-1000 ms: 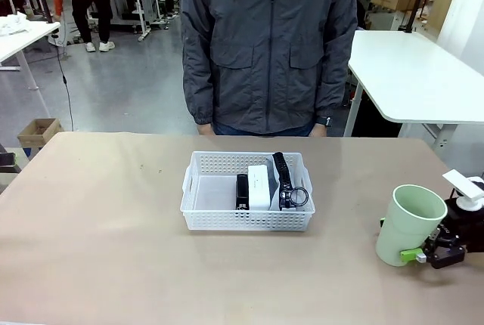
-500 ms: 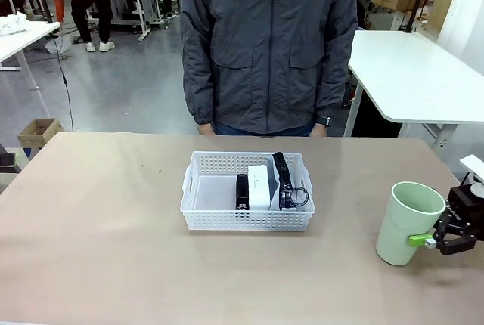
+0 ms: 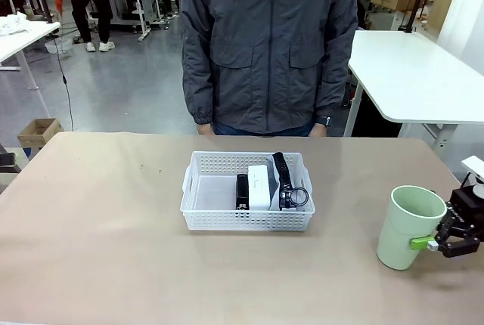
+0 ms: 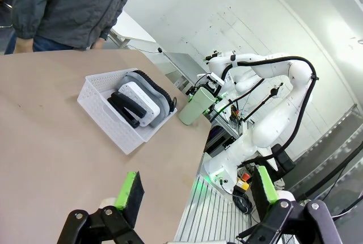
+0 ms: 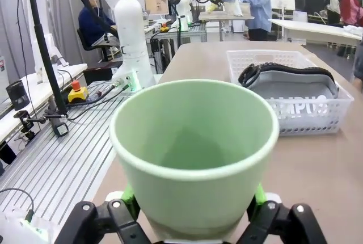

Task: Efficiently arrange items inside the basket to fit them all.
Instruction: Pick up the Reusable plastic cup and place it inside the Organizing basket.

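The white basket (image 3: 246, 156) sits mid-table with a black stapler (image 3: 242, 191), a white boxy device (image 3: 259, 186) and a grey pouch with black trim (image 3: 285, 179) standing side by side in its right half. At the table's right edge my right gripper (image 3: 425, 243) is shut on the pale green cup (image 3: 408, 227), which stands upright, low over or on the table. The right wrist view shows the cup (image 5: 193, 142) between the green pads (image 5: 128, 194), with the basket (image 5: 309, 109) and pouch (image 5: 289, 82) beyond. My left gripper (image 4: 197, 187) is open, holding nothing, high above the table and far from the basket (image 4: 108, 113).
A person in a grey jacket (image 3: 268, 45) stands at the far edge, directly behind the basket, hands down. The basket's left half (image 3: 212, 193) is bare. A white table (image 3: 416, 75) stands at the back right.
My right gripper has shifted a little right and up and closed on the cup, which has hardly moved. The basket and its contents have not moved.
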{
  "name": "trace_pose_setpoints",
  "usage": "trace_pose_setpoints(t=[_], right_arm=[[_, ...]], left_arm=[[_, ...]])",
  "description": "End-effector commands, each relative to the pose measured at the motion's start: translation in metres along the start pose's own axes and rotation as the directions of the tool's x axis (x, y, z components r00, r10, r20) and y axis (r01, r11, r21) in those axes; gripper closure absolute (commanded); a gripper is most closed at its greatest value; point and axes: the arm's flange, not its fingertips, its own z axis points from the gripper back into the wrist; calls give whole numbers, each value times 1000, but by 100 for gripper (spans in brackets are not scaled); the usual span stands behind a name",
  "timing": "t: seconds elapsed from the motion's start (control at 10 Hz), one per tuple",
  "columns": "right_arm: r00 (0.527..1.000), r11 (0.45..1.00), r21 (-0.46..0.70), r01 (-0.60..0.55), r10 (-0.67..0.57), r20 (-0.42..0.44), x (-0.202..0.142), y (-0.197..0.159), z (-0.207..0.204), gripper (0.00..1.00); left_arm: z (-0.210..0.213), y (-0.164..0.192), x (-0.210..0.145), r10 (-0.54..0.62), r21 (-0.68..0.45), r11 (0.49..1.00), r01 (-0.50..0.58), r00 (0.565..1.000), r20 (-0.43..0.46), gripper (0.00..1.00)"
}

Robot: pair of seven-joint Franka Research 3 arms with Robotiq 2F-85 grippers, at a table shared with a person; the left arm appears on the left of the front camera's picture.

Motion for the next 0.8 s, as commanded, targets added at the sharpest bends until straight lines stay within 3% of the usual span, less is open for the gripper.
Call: trace_pose_setpoints(t=[0.0, 0.1, 0.2, 0.3, 0.4, 0.5, 0.6, 0.7], right_arm=[[981, 990, -54, 133, -139, -135, 41, 77, -20, 100], [954, 974, -108, 198, -217, -207, 74, 84, -10, 100], [916, 956, -177, 235, -279, -288, 112, 93, -4, 72], [877, 932, -272, 238, -327, -353, 151, 103, -3, 72], [839, 871, -427, 244, -411, -357, 176, 106, -3, 100], [787, 796, -535, 282, -511, -346, 189, 106, -6, 72], [735, 700, -646, 305, -604, -308, 198, 103, -10, 100], [696, 625, -710, 326, -667, -268, 203, 98, -14, 100]], left_arm=[[-5, -4, 2, 5, 1, 1000, -5, 1000, 23, 0], [-5, -4, 2, 5, 1, 1000, -5, 1000, 23, 0], [-5, -4, 2, 5, 1, 1000, -5, 1000, 23, 0], [-5, -4, 2, 5, 1, 1000, -5, 1000, 23, 0], [-5, -4, 2, 5, 1, 1000, -5, 1000, 23, 0], [-5, -4, 2, 5, 1, 1000, -5, 1000, 23, 0], [-5, -4, 2, 5, 1, 1000, -5, 1000, 23, 0], [-5, -4, 2, 5, 1, 1000, -5, 1000, 23, 0]])
